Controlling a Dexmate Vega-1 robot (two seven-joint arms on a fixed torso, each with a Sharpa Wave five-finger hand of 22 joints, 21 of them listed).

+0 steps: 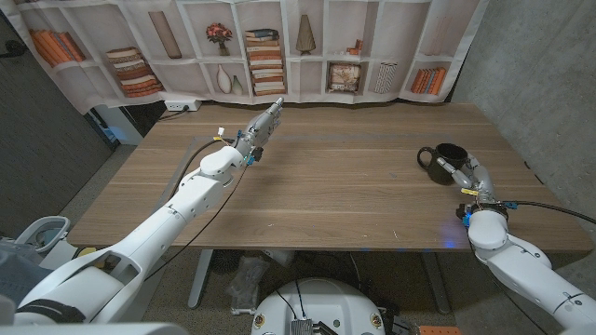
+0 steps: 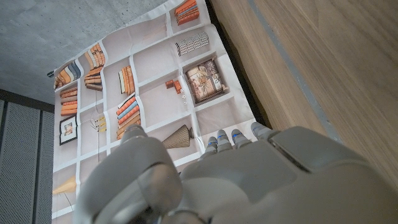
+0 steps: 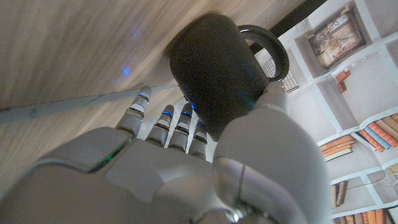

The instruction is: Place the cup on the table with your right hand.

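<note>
wooden table under a printed bookshelf backdrop; my right hand wraps the black cup, upright near the table's right edge, handle facing my left hand, which hovers far off, fingers straight together.

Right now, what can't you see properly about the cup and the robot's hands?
- What is inside the cup: too small in the head view.
</note>
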